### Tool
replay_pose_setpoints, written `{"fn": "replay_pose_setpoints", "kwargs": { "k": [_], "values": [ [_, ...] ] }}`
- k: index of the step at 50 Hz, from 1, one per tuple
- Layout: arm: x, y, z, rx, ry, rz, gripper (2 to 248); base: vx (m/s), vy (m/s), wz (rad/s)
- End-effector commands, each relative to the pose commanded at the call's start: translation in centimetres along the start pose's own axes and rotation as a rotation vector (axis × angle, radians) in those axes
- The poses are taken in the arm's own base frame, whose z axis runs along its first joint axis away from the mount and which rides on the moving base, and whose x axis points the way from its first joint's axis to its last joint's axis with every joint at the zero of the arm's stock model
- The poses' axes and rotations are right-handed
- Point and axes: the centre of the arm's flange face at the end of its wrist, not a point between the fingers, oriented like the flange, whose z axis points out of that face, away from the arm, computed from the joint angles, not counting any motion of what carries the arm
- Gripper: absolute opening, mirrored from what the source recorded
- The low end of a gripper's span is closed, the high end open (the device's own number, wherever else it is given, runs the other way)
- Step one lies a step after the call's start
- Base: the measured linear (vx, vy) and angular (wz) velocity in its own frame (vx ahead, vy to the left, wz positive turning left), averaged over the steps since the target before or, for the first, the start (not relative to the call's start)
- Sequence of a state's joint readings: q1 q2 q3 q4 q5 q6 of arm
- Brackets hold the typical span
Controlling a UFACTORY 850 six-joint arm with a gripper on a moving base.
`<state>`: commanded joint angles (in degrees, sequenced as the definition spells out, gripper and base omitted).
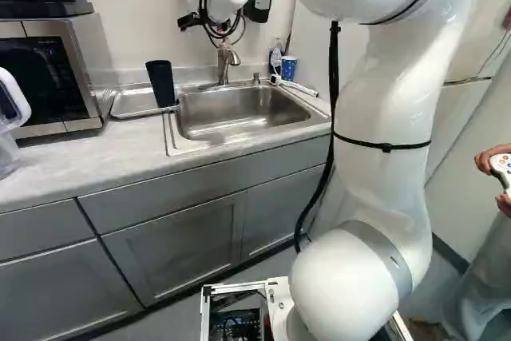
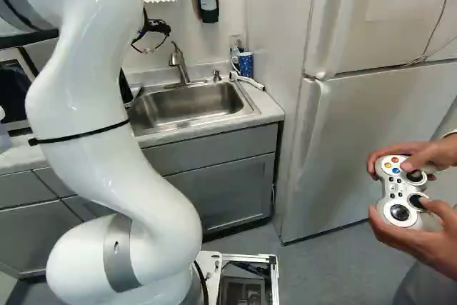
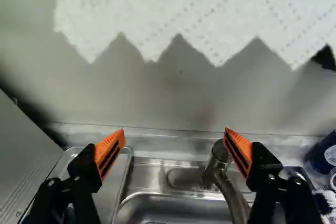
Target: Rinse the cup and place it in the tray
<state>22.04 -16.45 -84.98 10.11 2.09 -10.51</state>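
Pincer (image 3: 174, 130) spread, empty; faucet (image 3: 231, 198) ahead, toward one pad (image 3: 240, 144); might knock it by descending without shifting aside.

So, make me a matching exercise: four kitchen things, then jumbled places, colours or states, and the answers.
Things
1. Tall cup
2. Tray
3. Jaws
4. Short cup

Matches
A. Open
B. Blue
C. Between microwave and sink
D. Black, left of the tap in the left base view

Pairs: 1-D, 2-C, 3-A, 4-B
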Motion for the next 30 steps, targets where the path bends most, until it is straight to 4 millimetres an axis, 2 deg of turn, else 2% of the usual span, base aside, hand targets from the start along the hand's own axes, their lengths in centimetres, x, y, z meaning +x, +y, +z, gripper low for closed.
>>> {"fn": "replay_pose_setpoints", "kwargs": {
  "k": [17,30],
  "values": [
    [-0.6,-2.3,-2.2,0.034,-0.007,-0.012,247,0.0,0.0,0.0],
    [-1.3,-3.2,-4.4,0.051,-0.02,-0.018,247,0.0,0.0,0.0]
  ]
}}
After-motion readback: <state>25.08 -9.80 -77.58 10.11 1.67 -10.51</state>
